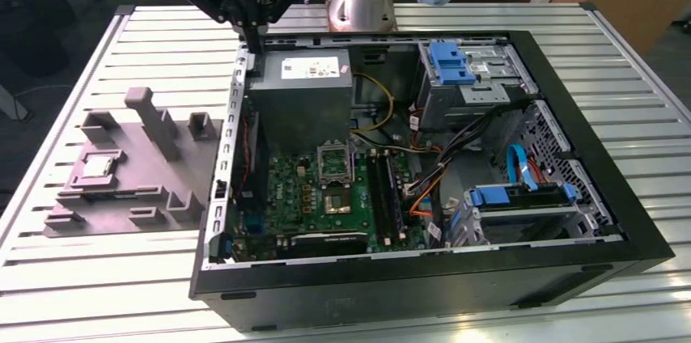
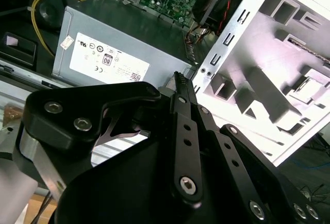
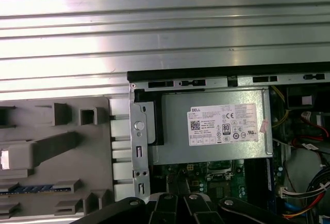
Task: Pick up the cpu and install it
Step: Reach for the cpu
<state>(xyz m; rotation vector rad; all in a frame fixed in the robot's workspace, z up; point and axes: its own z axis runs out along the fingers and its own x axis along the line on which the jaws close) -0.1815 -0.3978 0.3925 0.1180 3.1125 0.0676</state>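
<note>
Arm in use: a single arm is working here, so there is no nearer or farther hand to choose between.
Gripper position: the gripper [image 1: 251,40] is hanging over the far corner of the computer case [image 1: 410,282] on the exterior view's left, just beside the power supply [image 1: 307,88].
Gripper state: the fingers are lying together, tapering to one tip in the second wrist view [image 2: 178,75], and are clamping nothing.
Cpu location: the cpu [image 1: 99,167] is sitting flat, pale top up, in a recess of the grey holder block [image 1: 146,185], outside the case on the slatted table [image 1: 129,294].
Governing relation: the cpu is lying toward the exterior view's left of the gripper and nearer that camera, well apart from it, with the case wall and the block's upright posts standing between them.
Cpu axis: the chip is showing as a square, so no long axis is presenting itself; its edges are running roughly in line with the block's edges.
Install site: the socket [image 1: 335,161] is lying on the motherboard [image 1: 307,197] inside the case, just beyond the power supply's near edge, on the opposite side of the case wall from the cpu.
Task standing: judging from this layout, the pick-up is not yet done.
</note>
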